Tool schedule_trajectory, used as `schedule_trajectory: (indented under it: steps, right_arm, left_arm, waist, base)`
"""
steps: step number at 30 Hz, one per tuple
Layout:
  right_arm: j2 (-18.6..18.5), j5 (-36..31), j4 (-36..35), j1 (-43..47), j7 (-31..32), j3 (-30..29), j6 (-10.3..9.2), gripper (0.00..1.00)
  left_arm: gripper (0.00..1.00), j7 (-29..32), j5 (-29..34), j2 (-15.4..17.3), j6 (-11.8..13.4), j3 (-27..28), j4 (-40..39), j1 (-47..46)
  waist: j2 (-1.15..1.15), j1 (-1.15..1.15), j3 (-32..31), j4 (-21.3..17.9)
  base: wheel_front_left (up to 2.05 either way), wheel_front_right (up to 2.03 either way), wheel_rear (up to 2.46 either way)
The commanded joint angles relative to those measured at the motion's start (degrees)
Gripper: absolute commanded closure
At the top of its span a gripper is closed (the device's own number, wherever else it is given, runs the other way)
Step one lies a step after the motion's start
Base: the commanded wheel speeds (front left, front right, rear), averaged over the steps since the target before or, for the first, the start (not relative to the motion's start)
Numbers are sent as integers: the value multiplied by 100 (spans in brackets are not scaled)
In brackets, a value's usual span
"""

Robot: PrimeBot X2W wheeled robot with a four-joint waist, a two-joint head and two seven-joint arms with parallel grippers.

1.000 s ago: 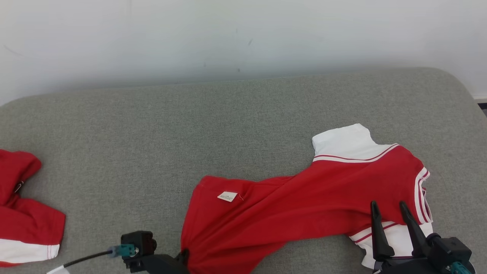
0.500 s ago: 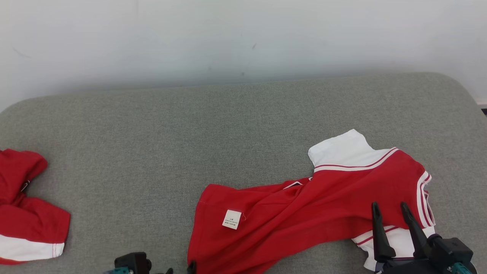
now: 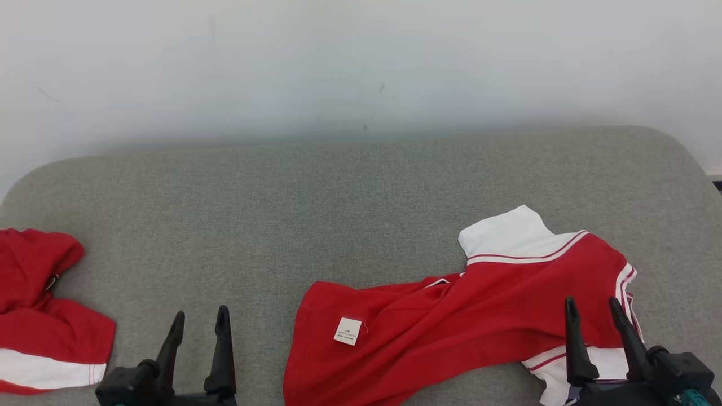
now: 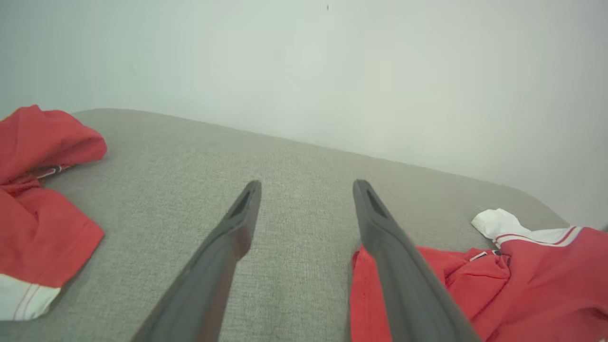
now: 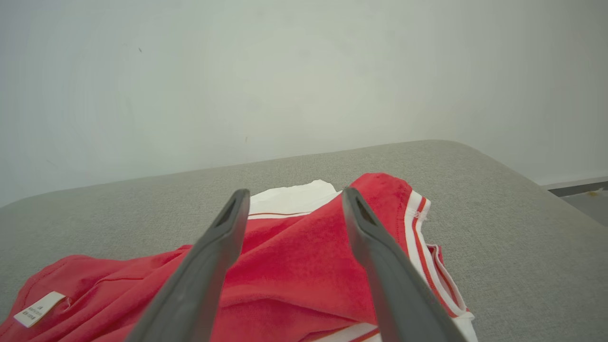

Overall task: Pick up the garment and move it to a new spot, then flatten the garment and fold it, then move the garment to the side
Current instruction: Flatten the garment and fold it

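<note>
Though well apart from the garment (image 3: 462, 316), another red shirt (image 3: 39, 321) far left

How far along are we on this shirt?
Done: the shirt looks set down on the cushion; left gripper and right gripper are open, holding nothing. In hand: flattening; its middle is bunched and twisted, label showing. Left: smoothing, folding, moving aside.
</note>
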Motion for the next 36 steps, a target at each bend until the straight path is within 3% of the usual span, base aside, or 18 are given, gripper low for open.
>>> schedule_trajectory:
  steps: [1, 8, 15, 27, 36]
  right_arm:
    - [-5, -53, -23, 62, -28, -28, -15, 0]
    - [-7, -221, 30, 270, -29, -137, -15, 0]
    - [-8, -277, 134, 468, 28, -150, -15, 0]
    - [-7, -215, 244, 694, -59, 30, -15, 0]
    - [-7, -166, 179, 696, -22, 129, -15, 0]
  left_arm:
    - [0, -29, 517, -139, -159, 224, -86, 181]
    - [0, -33, 2232, -808, -933, 1226, -113, 948]
    - [0, -35, 2863, -1261, -1515, 1871, 218, 1441]
    - [0, -34, 3172, -1685, -2051, 2615, 206, 1678]
    - [0, -35, 3228, -1785, -2164, 2731, 211, 1631]
  waist:
    - [0, 0, -98, 68]
    - [0, 0, -217, 219]
    - [0, 0, -350, 192]
    - [0, 0, -448, 208]
    - [0, 0, -435, 219]
  base:
    - [0, 0, 0]
    - [0, 0, 0]
    - [0, 0, 0]
    - [0, 0, 0]
    - [0, 0, 0]
